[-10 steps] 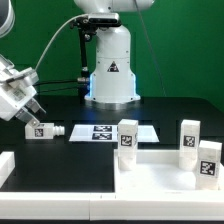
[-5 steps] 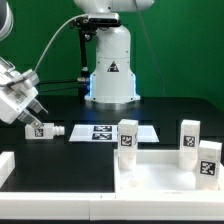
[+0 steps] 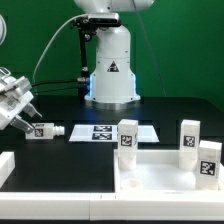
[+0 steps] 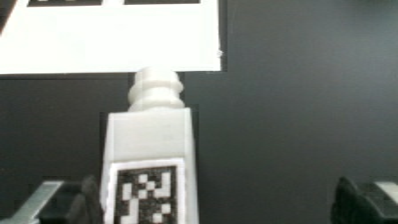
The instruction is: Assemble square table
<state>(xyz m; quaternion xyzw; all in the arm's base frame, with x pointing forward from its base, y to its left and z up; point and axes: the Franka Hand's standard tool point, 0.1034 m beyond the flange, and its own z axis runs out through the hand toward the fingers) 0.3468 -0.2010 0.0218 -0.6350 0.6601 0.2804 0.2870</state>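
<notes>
The square table top [image 3: 165, 182] lies at the front on the exterior view's right. Three tagged white legs stand upright at it [image 3: 127, 136] [image 3: 190, 134] [image 3: 209, 160]. A fourth leg [image 3: 43, 130] lies flat on the black table at the exterior view's left. In the wrist view this leg [image 4: 151, 150] shows its tag and its screw end. My gripper [image 3: 20, 114] hangs just over it, open and empty. In the wrist view my gripper [image 4: 210, 205] has the leg's tagged end between its fingers [image 4: 54, 200], close to one of them.
The marker board [image 3: 108, 132] lies flat just beyond the lying leg's screw end and also shows in the wrist view [image 4: 89, 40]. A plain white bar [image 3: 5, 166] sits at the front on the exterior view's left. The robot base [image 3: 110, 70] stands behind.
My gripper has moved a little lower and toward the exterior view's left, over the lying leg. The leg and the other parts have not moved.
</notes>
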